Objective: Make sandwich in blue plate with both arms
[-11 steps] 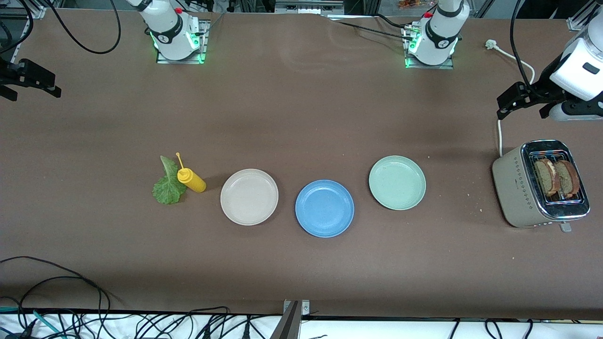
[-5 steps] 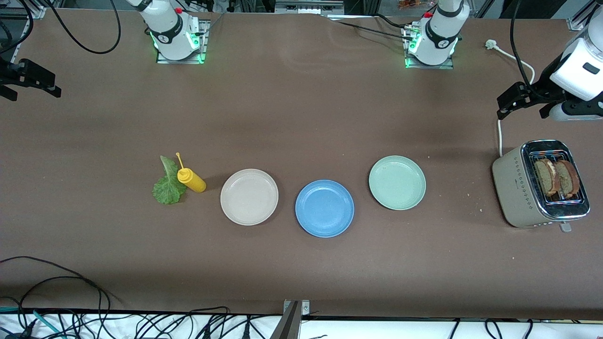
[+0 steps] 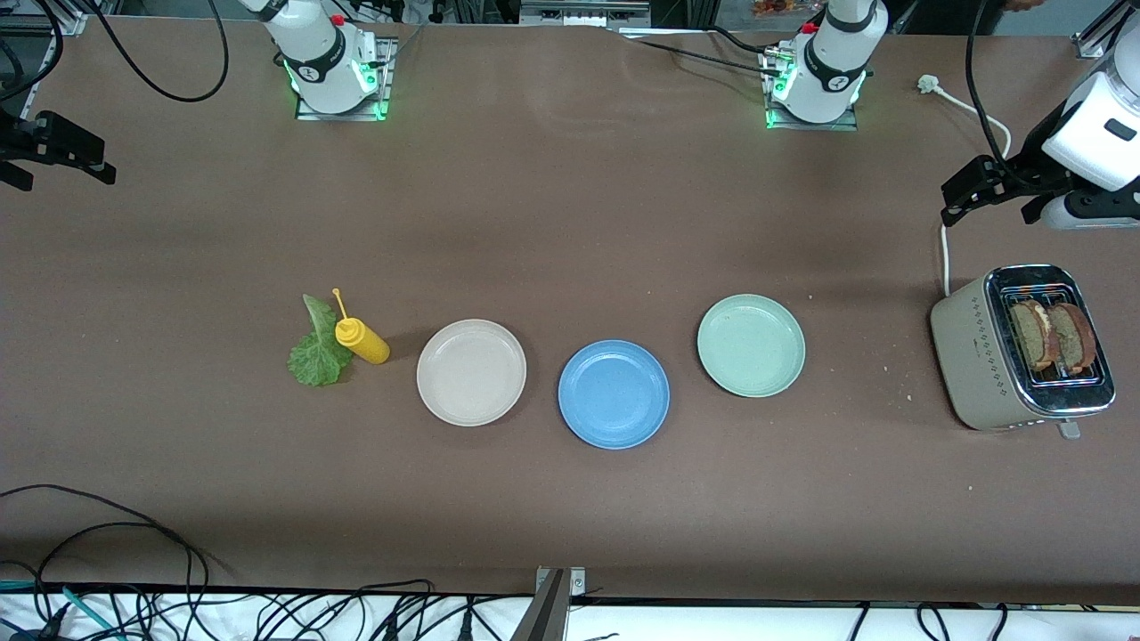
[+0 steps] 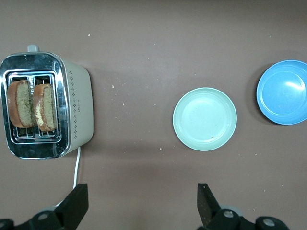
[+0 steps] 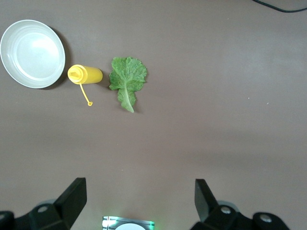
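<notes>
- The blue plate (image 3: 614, 393) lies nearest the front camera, empty, between the cream-white plate (image 3: 471, 372) and the mint-green plate (image 3: 751, 344).
- The lettuce leaf (image 3: 317, 349) lies flat on the surface (image 3: 570, 499) toward the right arm's end, just beside the yellow squeeze bottle (image 3: 361, 339), which stands upright. The leaf is probably light, limp and easily torn; take hold at the thicker stem end.
- The two bread slices (image 3: 1053, 335) stand upright in the slots of the toaster (image 3: 997, 352) at the left arm's end. They are likely stiff, light and crumbly; grip each by its exposed top crust and lift straight up.
- The left gripper (image 3: 978, 187) hovers over the bare surface, farther from the front camera than the toaster, jaws spread wide, holding nothing.
- The right gripper (image 3: 55, 150) hangs at the right arm's end, well apart from the leaf, jaws fully apart and empty.
</notes>
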`<state>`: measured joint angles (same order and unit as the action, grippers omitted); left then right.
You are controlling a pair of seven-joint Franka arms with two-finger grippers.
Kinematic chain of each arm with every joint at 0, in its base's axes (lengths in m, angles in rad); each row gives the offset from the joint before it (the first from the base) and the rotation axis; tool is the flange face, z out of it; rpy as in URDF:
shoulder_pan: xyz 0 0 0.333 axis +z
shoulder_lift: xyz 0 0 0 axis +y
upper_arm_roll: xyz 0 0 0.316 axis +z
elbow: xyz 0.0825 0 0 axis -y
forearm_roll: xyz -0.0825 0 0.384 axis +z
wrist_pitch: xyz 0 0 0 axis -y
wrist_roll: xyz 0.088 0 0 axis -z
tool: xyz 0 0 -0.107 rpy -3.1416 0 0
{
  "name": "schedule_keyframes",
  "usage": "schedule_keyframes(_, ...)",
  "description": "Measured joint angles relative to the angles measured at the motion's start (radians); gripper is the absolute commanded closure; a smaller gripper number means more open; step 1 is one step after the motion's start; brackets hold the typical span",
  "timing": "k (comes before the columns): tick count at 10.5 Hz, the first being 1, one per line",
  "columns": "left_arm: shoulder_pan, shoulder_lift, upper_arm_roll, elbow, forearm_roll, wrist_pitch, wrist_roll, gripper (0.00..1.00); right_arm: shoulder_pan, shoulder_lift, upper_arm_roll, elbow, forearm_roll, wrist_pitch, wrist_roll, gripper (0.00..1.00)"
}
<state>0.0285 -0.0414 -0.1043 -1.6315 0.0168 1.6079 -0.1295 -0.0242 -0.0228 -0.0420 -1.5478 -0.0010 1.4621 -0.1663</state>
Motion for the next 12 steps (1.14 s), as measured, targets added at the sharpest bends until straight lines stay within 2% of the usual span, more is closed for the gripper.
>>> schedule_keyframes(12, 0.061, 0.011, 0.009, 0.0, 0.0, -0.002, 0.001, 0.0, 0.0, 0.0, 0.001, 0.0, 0.0, 0.0, 0.0, 0.0)
